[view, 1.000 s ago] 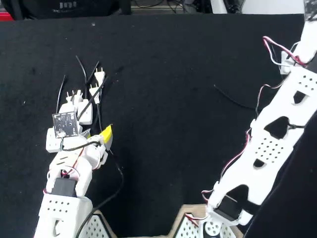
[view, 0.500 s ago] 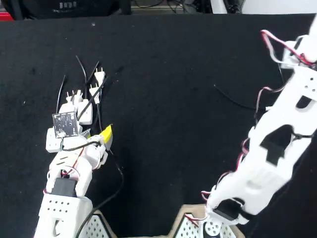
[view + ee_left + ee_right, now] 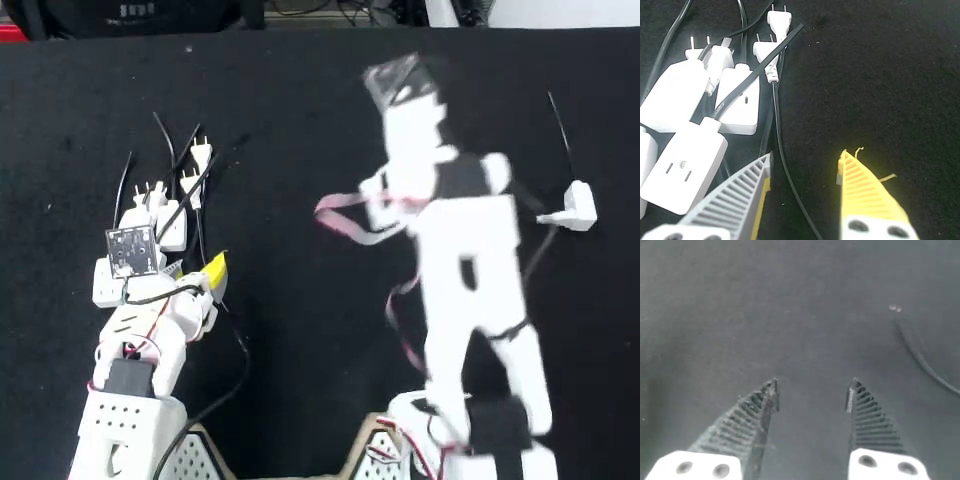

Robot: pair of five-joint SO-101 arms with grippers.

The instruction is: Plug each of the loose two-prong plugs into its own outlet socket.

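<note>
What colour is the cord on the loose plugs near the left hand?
Black cord, white plugs. The left wrist view shows it best.

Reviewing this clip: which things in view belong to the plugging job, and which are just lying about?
Job:
outlet sockets
loose plugs beside them
white plug off to the right side
left gripper, fingers open

Lying about:
cables beyond the table
red object at the far corner

Black cloth table [image 3: 300, 110], tangled cables [image 3: 340, 10] behind it, white surface [image 3: 550, 12] at far corner
</note>
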